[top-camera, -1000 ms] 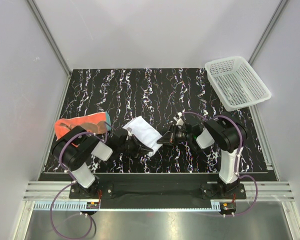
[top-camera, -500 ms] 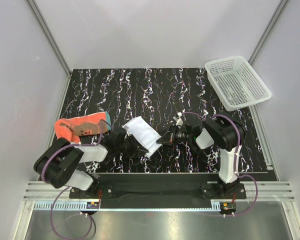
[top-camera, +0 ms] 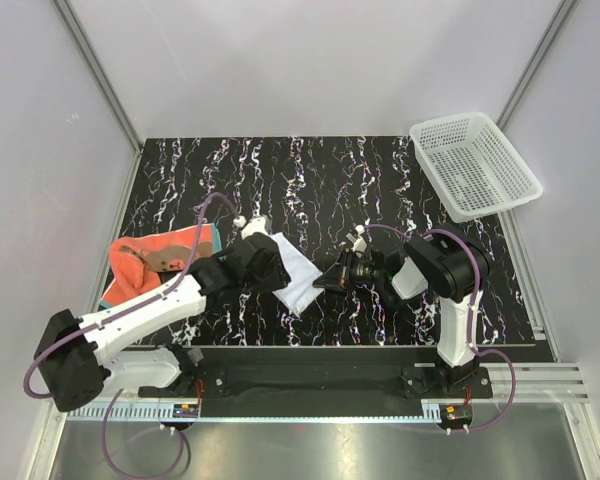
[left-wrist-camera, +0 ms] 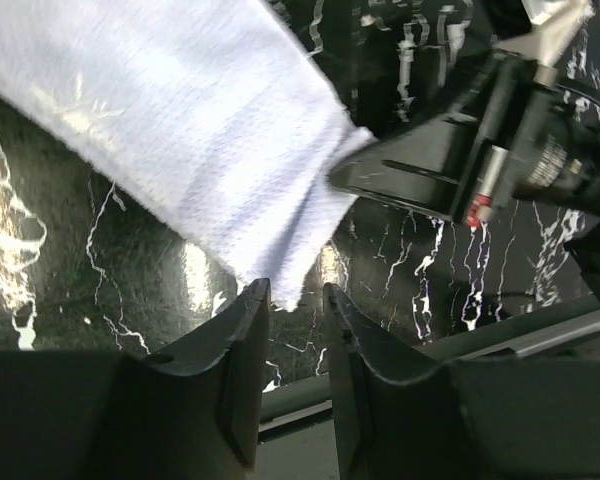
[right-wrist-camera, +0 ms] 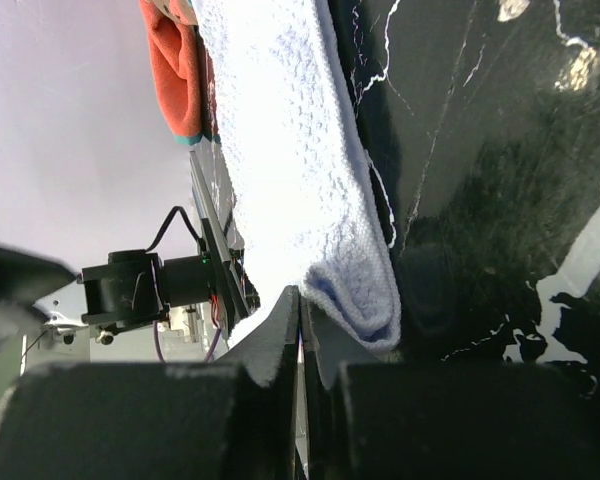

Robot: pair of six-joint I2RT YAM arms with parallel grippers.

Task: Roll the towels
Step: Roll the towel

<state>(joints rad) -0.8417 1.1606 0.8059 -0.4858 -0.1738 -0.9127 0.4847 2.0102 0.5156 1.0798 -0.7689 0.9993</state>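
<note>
The white towel lies folded on the black marbled table between my two grippers. It also shows in the left wrist view and the right wrist view. My left gripper hangs over its left part, jaws a narrow gap apart and empty, with the towel's near corner just past the fingertips. My right gripper is shut, its tip against the towel's folded right edge. The orange-red towel lies crumpled at the left, its teal edging visible.
A white mesh basket stands at the table's far right corner. White walls and metal frame rails enclose the table on three sides. The right gripper's black body lies close to the right of the left gripper.
My left arm has unfolded and reached forward, carrying its gripper from the towel's near left side up over the white towel. The orange-red towel is more uncovered. The right arm has stayed put.
</note>
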